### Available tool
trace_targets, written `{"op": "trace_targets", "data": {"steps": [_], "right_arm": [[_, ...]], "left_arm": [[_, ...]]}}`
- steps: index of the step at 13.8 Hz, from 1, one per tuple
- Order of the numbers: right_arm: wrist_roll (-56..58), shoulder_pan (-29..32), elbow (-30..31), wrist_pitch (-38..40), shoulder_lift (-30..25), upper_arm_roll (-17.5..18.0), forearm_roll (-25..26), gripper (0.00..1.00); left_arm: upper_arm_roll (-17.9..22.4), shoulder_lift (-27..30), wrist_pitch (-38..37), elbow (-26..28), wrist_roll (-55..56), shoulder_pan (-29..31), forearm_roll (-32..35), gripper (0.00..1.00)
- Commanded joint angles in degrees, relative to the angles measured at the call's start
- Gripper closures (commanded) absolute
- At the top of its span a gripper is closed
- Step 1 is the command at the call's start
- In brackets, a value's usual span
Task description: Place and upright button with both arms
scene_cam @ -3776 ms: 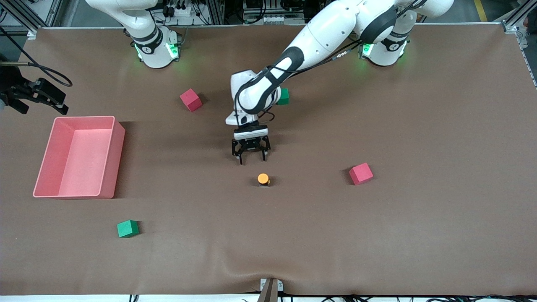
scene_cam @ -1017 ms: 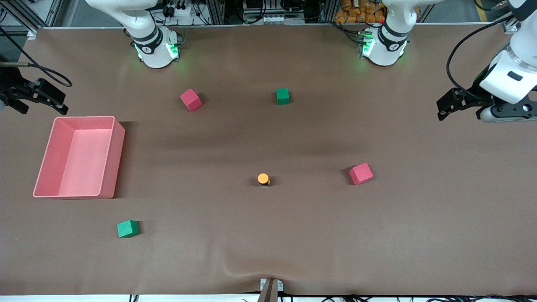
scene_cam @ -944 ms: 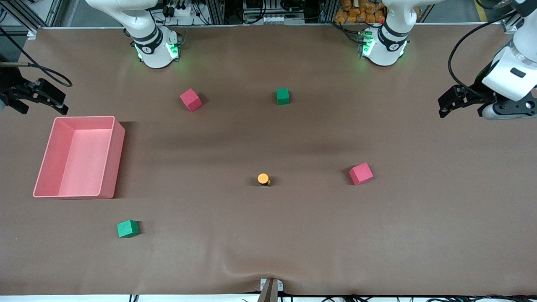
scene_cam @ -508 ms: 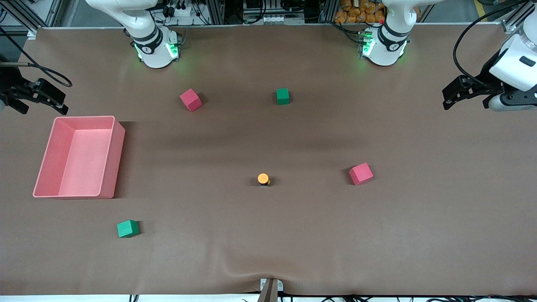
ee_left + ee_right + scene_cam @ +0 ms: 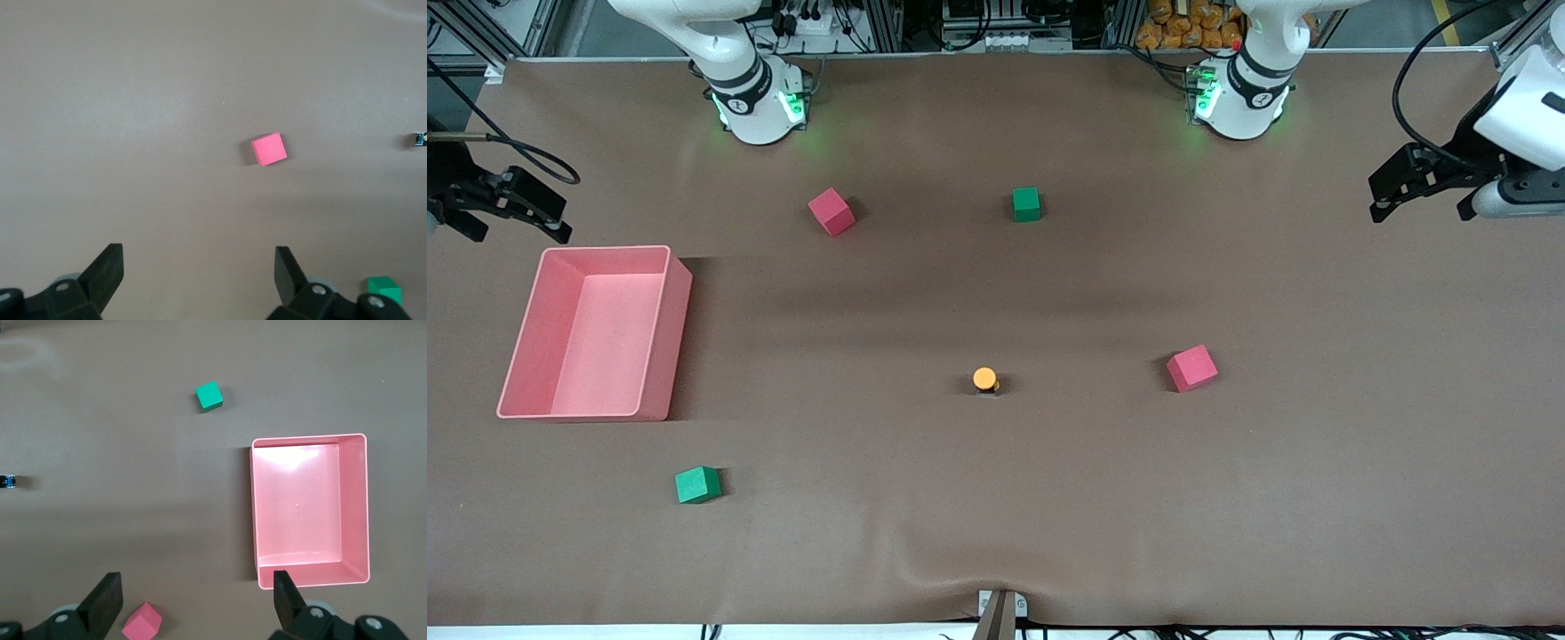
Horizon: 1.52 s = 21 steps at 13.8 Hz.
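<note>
Button [image 5: 984, 380] stands upright, cap up, mid-worktop [image 5: 996, 498], untouched. Left tool [image 5: 1398, 182] and right tool [image 5: 511, 206], both open and empty, hover over their worktop ends. Best practice: leave the button undisturbed.

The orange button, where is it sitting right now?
In the front view the button stands upright near the table's middle, alone, beside the red cube that lies toward the left arm's end.

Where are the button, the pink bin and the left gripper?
button [image 5: 984, 379], front view, on its round orange cap.
pink bin [image 5: 667, 333], front view, on its side wall.
left gripper [image 5: 1380, 190], front view, midway between its open fingertips.
</note>
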<state>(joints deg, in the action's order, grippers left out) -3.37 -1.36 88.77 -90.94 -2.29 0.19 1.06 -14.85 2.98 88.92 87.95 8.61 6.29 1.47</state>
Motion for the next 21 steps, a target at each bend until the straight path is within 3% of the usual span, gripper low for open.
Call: {"op": "trace_targets", "data": {"steps": [1, 4, 6, 10, 21], "right_arm": [[0.29, -0.05, -1.06, 0.68, 0.62, -0.02, 0.43, 0.00], [0.29, -0.13, -1.06, 0.68, 0.62, -0.02, 0.43, 0.00], [0.29, -0.05, -1.06, 0.68, 0.62, -0.02, 0.43, 0.00], [0.29, -0.05, -1.06, 0.68, 0.62, -0.02, 0.43, 0.00], [0.29, -0.05, -1.06, 1.21, 0.54, -0.02, 0.43, 0.00]], "left_arm": [[0.00, 0.19, -1.20, -1.38, -0.96, 0.30, -0.42, 0.00], [0.61, 0.45, -2.77, -0.94, -1.93, -0.32, -0.42, 0.00], [3.50, 0.28, -2.87, -1.20, -3.94, -3.72, 0.28, 0.00], [16.49, 0.36, -3.14, -0.94, -5.35, -14.88, 0.72, 0.00], [16.96, 5.02, -2.70, 7.58, -5.18, -15.17, -1.12, 0.00]]}}
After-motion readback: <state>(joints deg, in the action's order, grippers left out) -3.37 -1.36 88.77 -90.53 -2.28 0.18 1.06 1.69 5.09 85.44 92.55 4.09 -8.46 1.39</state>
